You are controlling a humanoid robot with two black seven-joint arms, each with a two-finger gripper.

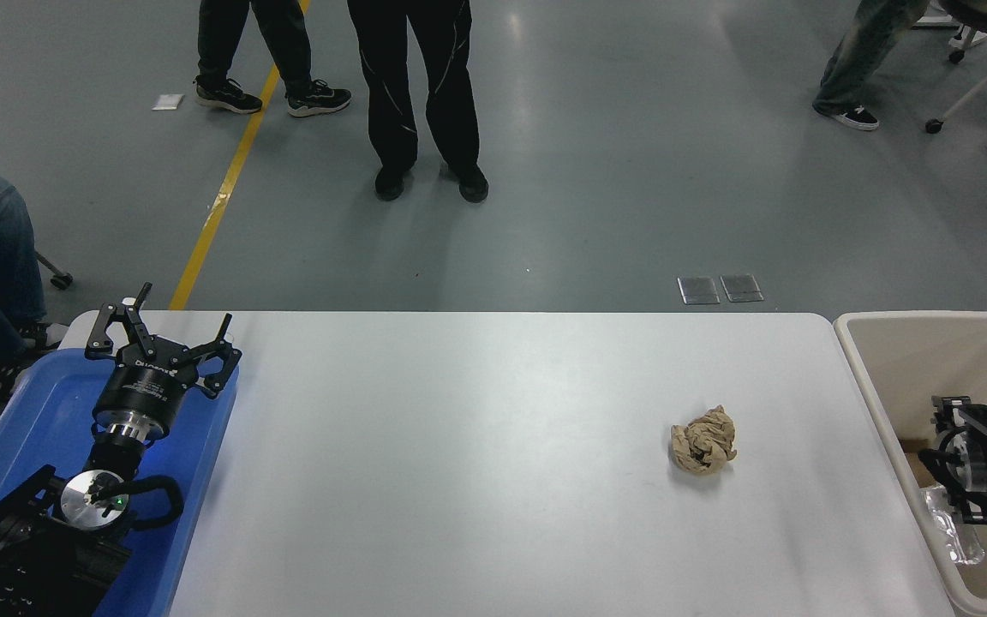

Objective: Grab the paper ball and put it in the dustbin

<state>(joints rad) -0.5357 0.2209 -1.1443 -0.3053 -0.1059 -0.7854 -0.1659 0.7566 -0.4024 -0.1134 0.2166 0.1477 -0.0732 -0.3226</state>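
— Grey floor fills the upper half of the frame, with a yellow line [232, 171] running down at upper left and people's legs [418, 94] standing along the top. What lies below it?

— The white table [476, 463] spans the lower half. A blue tray [31, 454] sits at its left edge, and the beige dustbin [888, 343] stands just beside its right edge, cut off by the frame.

— And the arms?

— The left arm comes in from the lower left corner and points away up the frame, over the blue tray; its left tool [164, 330] is near the tray's far end with fingers spread wide. The right arm enters from the right edge, over the dustbin's inside. The right tool [943, 454] is spread too; only part shows.

— Where is the paper ball?

— The paper ball [703, 440] rests on the table at lower right of centre, apart from the dustbin and touched by neither tool. A crinkled clear wrapper [949, 527] lies inside the dustbin.
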